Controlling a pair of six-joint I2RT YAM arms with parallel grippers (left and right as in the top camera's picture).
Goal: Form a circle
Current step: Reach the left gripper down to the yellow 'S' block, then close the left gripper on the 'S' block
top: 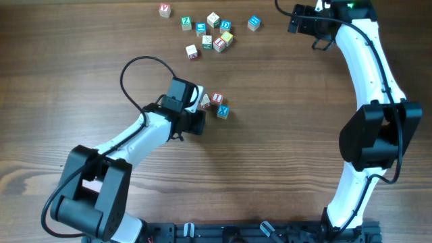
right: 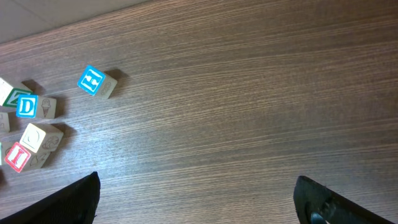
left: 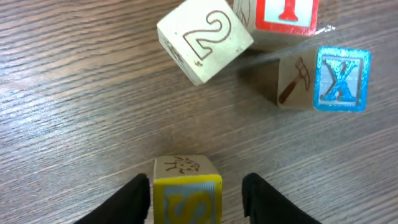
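Left tool point(left: 196, 186) is released: its two black fingers point(left: 134, 202) stand on both sides of a small yellow wooden letter cube point(left: 186, 196). On one side a strip of bare table shows between finger and cube. This cube belongs to the circle point(top: 216, 102), a loose group of small cubes near the middle of the brown wooden table point(top: 283, 155), just in front of the left tool. Beyond the yellow cube, apart from it, lie three more:
- a cream cube with a number 2 point(left: 205, 40), turned at an angle
- a white cube with a red letter point(left: 286, 14), close beside the cream one
- a cube with a blue X point(left: 341, 79), near both

Scattered letter cubes point(top: 210, 35) lie well apart, near the far edge. Right tool point(right: 196, 193) hangs spread wide, holding nothing. A light blue letter cube point(right: 96, 82) lies ahead of it, to one side.
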